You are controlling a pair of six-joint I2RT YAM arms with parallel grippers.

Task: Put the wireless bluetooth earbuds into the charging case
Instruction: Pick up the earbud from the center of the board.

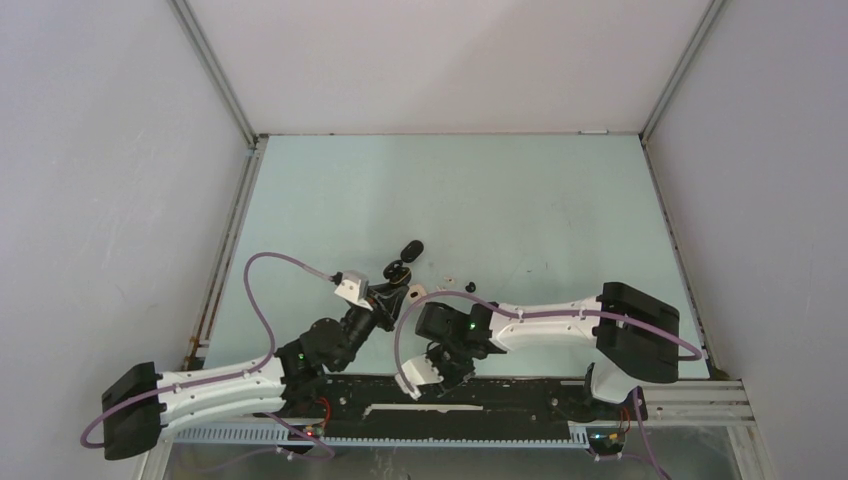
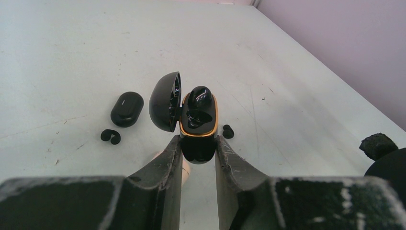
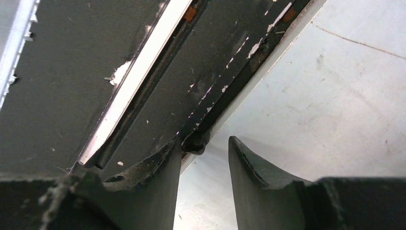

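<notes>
Between the fingers of the left end effector (image 2: 197, 141), clamped tight, a glossy black oval charging case (image 2: 198, 122) with gold rim is held. Its lid (image 2: 165, 100) is swung open toward nine o'clock, and one black rounded earbud (image 2: 199, 96) is lodged at the twelve o'clock end.

Risk noted: that bud appears perched rather than seated, so it could be spilled by a jolt or tilt of the case.

On the pale tabletop (image 2: 72, 57), loose black buds are recorded: one (image 2: 110, 136) at nine o'clock beyond the lid, one (image 2: 228, 131) at three o'clock just beside the rim, both untouched. The right end effector (image 3: 205, 141) is found parted, nothing held, over the dark base rail (image 3: 95, 72).
</notes>
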